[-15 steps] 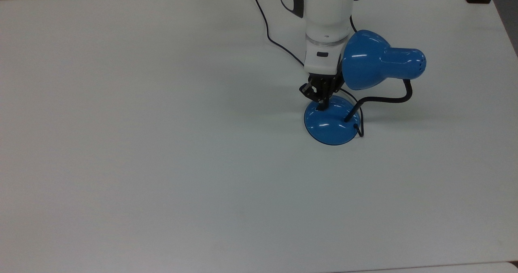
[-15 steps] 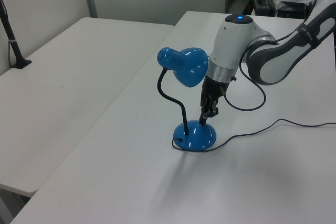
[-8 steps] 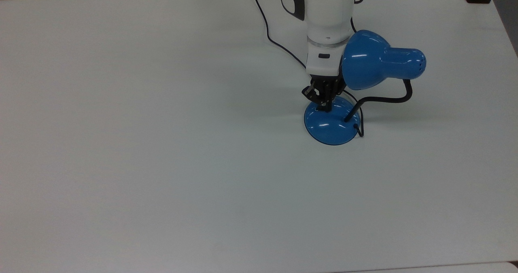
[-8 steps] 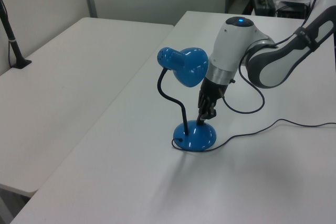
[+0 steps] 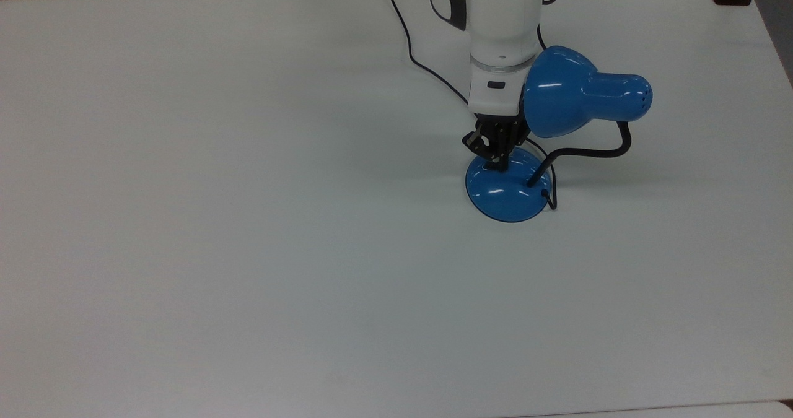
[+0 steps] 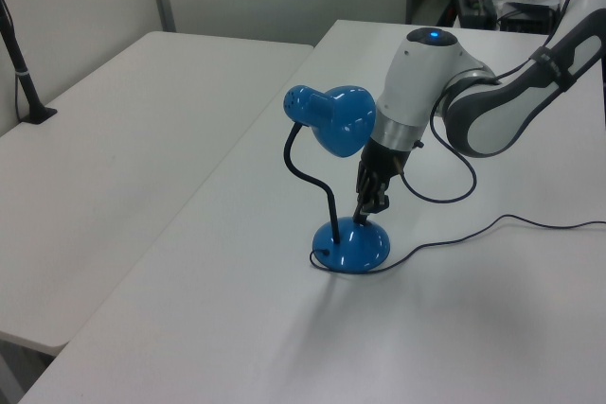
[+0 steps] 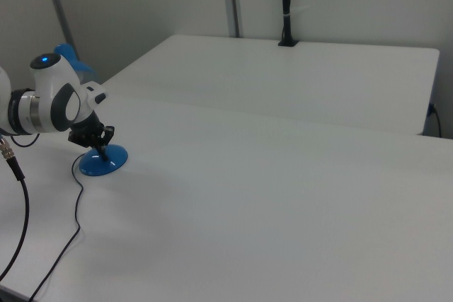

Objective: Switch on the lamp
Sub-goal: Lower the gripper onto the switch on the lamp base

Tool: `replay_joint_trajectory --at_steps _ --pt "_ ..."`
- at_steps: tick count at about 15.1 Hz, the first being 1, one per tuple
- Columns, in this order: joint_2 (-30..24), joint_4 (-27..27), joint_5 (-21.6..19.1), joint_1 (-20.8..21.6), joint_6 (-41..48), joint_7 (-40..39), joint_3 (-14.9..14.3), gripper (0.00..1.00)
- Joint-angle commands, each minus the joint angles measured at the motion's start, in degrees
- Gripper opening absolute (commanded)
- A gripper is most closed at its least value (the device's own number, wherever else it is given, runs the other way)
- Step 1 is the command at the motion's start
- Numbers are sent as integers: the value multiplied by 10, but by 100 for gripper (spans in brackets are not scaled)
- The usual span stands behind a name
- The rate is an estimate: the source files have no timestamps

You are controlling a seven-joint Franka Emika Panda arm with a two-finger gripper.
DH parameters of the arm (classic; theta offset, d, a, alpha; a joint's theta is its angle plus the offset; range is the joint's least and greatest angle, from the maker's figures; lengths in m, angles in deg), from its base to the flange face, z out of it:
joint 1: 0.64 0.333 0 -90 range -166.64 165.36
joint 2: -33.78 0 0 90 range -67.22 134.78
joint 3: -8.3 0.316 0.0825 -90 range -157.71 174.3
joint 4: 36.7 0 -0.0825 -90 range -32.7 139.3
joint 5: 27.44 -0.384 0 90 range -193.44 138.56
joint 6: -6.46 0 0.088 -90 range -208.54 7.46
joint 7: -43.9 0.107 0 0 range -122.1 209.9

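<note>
Pressing down on the lamp [image 5: 508, 186] base's far edge: gripper [image 5: 495, 163], fingers [image 6: 364, 217] together, shade beside wrist, all on the white table [image 5: 248, 220].

a glossy blue lamp [image 5: 560, 105] with a black gooseneck and black cord is seen on a plain white table [image 5: 248, 220]. the arm [image 5: 499, 34] is white with grey-black panels, and the gripper [image 5: 495, 161] is black.

Lamp [image 5: 507, 186] stands on table [image 5: 248, 220], toward the top view's upper right; its shade [image 5: 557, 93] hangs above and right of the base. Gripper [image 5: 495, 164] sits at the base's top-left edge, apparently touching it. Cord [image 5: 421, 65] runs from the base toward the top view's upper edge.
</note>
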Motion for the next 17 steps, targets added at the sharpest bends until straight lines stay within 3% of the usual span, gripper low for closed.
replay_joint_trajectory --at_steps 1,17 --pt "-19 6 -12 -5 29 -6 6 0" --pt "-9 4 -11 -5 38 -8 5 0"
